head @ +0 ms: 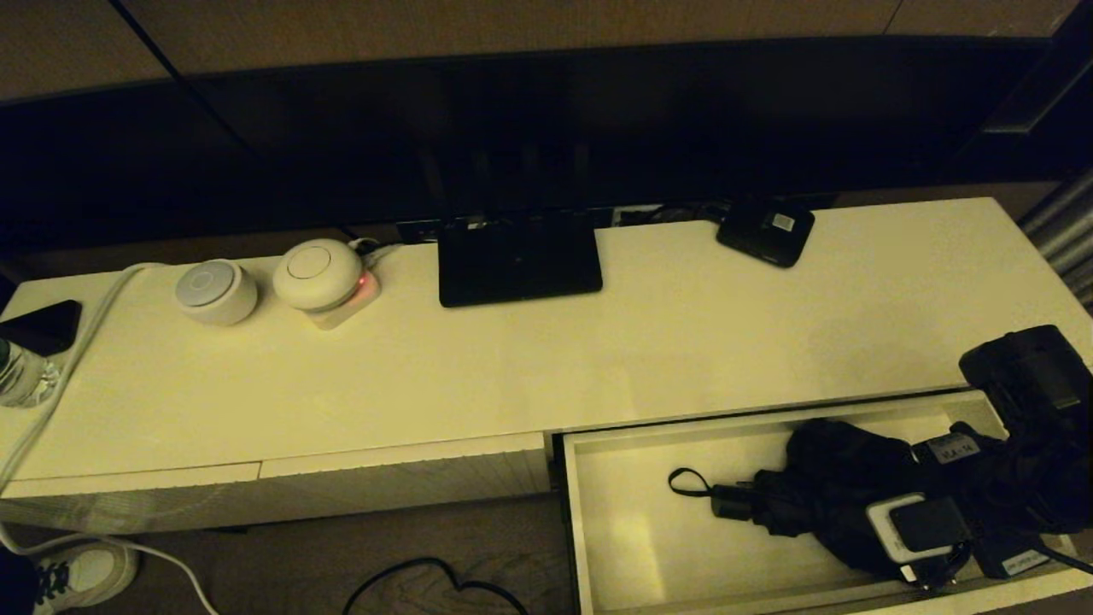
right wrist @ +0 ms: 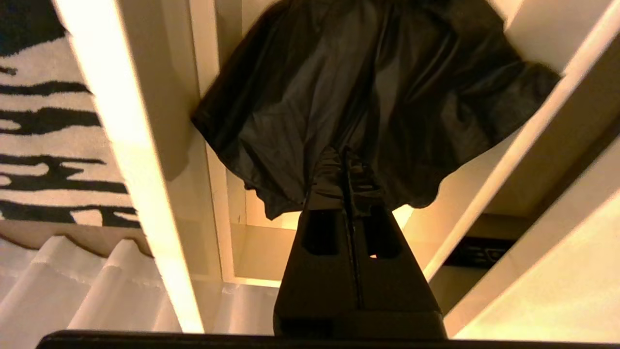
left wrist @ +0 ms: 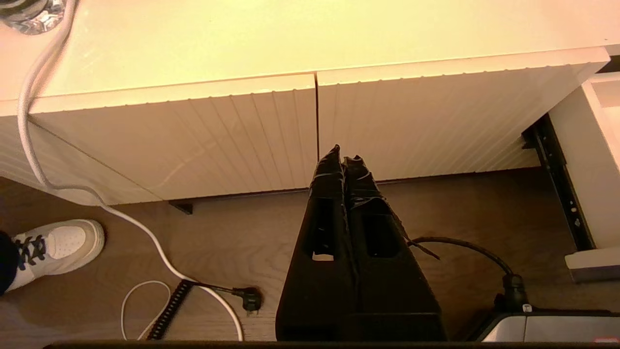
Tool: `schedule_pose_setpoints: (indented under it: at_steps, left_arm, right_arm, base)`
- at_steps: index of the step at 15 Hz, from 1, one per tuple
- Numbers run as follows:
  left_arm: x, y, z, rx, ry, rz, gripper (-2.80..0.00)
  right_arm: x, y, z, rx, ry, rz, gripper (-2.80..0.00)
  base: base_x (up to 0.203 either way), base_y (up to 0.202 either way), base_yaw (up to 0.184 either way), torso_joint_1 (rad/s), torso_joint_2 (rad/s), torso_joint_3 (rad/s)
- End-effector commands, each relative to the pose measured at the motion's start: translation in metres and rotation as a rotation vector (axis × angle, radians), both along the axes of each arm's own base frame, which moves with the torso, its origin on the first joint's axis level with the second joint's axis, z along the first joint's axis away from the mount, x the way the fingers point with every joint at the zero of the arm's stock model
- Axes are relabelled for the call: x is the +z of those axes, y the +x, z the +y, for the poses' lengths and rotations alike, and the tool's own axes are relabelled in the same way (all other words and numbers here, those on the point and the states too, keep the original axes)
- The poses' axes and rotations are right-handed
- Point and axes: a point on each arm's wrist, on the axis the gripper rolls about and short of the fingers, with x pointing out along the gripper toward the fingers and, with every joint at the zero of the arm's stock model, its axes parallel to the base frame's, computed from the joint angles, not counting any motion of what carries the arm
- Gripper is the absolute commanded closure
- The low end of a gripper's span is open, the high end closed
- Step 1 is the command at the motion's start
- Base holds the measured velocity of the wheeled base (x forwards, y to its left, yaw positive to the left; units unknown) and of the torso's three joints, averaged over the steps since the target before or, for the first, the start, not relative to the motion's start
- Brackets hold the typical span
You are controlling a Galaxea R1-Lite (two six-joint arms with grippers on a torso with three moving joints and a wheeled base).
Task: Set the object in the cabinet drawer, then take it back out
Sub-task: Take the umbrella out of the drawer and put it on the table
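Cream cabinet top, open cabinet drawer (head: 615, 512) at right, black umbrella (right wrist: 368, 97) lying inside. Right gripper (right wrist: 346, 167) down in the drawer, fingers clamped on bunched canopy; left gripper (left wrist: 343, 157) parked below, fingers together. Soft, light, slippery fabric; probably firmer hold around the bundled middle.

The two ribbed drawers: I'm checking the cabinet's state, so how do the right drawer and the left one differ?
The right drawer is pulled open, its pale interior showing; the left drawer front sits shut. The right drawer holds the black umbrella, gripped by the right gripper; the left drawer front has only the closed left gripper before it. Both are cream and finely ribbed.
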Motion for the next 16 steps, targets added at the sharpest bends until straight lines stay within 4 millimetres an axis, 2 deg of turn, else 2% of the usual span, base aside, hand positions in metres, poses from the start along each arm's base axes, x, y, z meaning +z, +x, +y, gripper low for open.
schedule_pose_setpoints:
  at_steps: [1, 16]
  left_arm:
    - [-0.001, 0.0, 0.0, 0.001, 0.0, 0.003, 0.0]
    - [-0.001, 0.0, 0.0, 0.0, 0.0, 0.003, 0.0]
  right_arm:
    - [-0.01, 0.011, -0.007, -0.017, 0.002, 0.048, -2.8]
    - [-0.023, 0.053, -0.028, -0.072, 0.084, 0.026, -2.8]
  base:
    - [0.0, 0.0, 0.0, 0.0, 0.0, 0.0]
    - [0.0, 0.0, 0.0, 0.0, 0.0, 0.0]
